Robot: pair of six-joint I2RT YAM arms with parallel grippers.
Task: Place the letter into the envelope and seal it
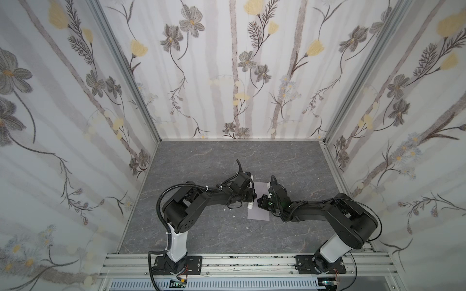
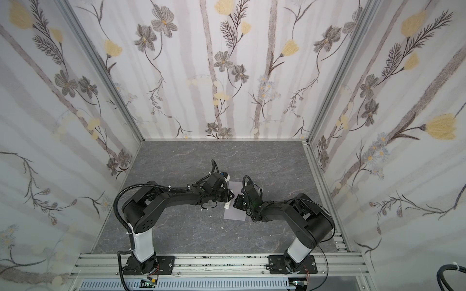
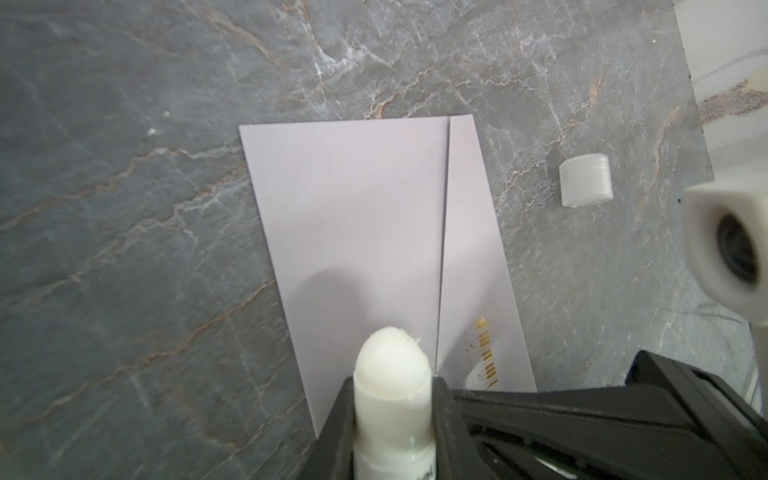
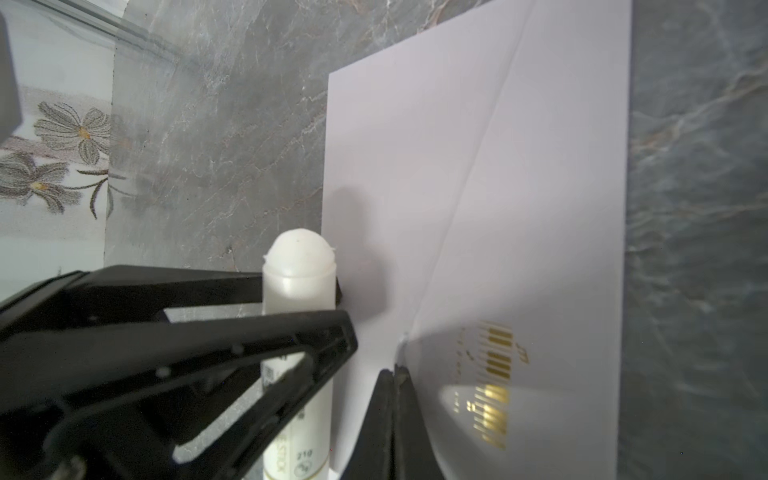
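Observation:
The grey-lavender envelope (image 1: pixel 258 214) (image 2: pixel 234 214) lies flat on the dark marble table between my two arms. Its flap (image 4: pixel 498 365), printed with a gold barcode, is curled up off the body (image 3: pixel 353 216). My right gripper (image 4: pixel 395 374) (image 1: pixel 259 201) (image 2: pixel 236 201) is shut on the tip of that flap. My left gripper (image 3: pixel 392 386) (image 1: pixel 252 202) (image 2: pixel 228 201) is shut on an uncapped white glue stick (image 3: pixel 390 374) (image 4: pixel 299 274), whose glue tip hovers just above the envelope beside the flap edge. The letter is hidden.
The glue stick's white cap (image 3: pixel 586 179) stands on the table beyond the envelope's long edge. Small white specks (image 1: pixel 233 216) lie on the table left of the envelope. Flowered walls enclose the table on three sides, and a metal rail (image 1: pixel 239 264) runs along the front.

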